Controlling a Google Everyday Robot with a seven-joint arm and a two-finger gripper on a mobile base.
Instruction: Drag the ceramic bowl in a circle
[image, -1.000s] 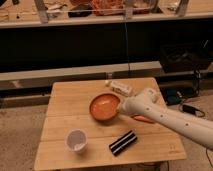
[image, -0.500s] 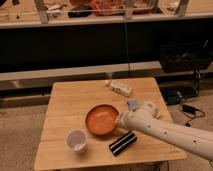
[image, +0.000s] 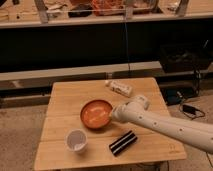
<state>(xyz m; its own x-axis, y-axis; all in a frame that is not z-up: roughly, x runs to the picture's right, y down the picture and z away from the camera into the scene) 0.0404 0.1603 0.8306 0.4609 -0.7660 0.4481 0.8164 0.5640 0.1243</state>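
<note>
Dragging round shallow orange-red ceramic bowl (image: 95, 114) leftward, frontward over wooden tabletop (image: 65, 99); circle only partly traced; hand (image: 113, 114) at right rim, closure cannot tell.

No text, label or number can be read here.
The pale oblong packet (image: 119, 88) near the far edge of the light wooden table (image: 65, 95) and the black bar with white stripes (image: 123, 142) carry markings too small to make out. The white arm's gripper (image: 113, 114), at the right rim of the round orange-red ceramic bowl (image: 96, 114), shows no legible mark.
</note>
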